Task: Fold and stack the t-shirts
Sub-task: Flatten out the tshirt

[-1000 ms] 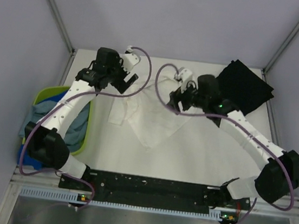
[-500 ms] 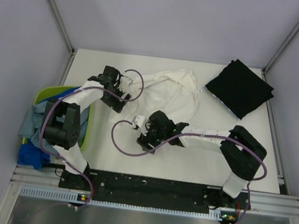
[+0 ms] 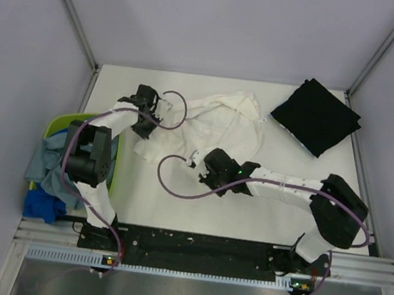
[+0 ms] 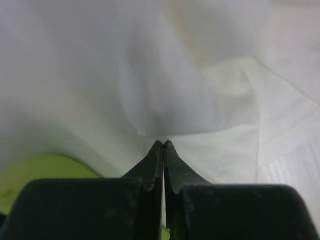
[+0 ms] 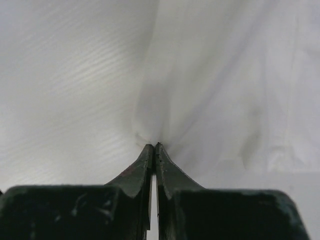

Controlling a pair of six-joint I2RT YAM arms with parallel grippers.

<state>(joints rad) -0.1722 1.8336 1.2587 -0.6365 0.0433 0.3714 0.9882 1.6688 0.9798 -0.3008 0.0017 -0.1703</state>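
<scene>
Two claws, both pressed together on cloth.

1. Left claw [image 4: 163, 145]: black fingers shut tip to tip, with a small pucker of the white shirt [image 4: 100, 75] pinched at the very tips. Cloth rises in soft folds beyond it. A patch of the lime-green basket [image 4: 45, 170] shows low on the left, under the cloth.

2. Right claw [image 5: 153, 146]: black fingers closed, tips nipping a gathered crease of the same white shirt, whose folds fan away from the pinch. The weave shows as fine ribbing on the left side.

3. White shirt, seen from above: crumpled, running from the middle of the table's far edge down toward its centre and left. The left claw holds it at its left side and the right claw at its near side. Any print or label on it is too faint to read.

4. Black shirt [image 3: 317, 118]: folded flat into a square, set cornerwise in the far right corner of the table [image 3: 245, 222], apart from the white one.

5. Basket, seen from above: beside the left edge of the table. A grey-blue shirt [image 3: 44, 161] is heaped in it and a bright blue shirt [image 3: 40, 204] hangs at its near end.

6. Purple cables [image 3: 170, 187]: one loops from each wrist.

7. Green light [image 3: 239, 173]: lit on the right arm near the wrist.
</scene>
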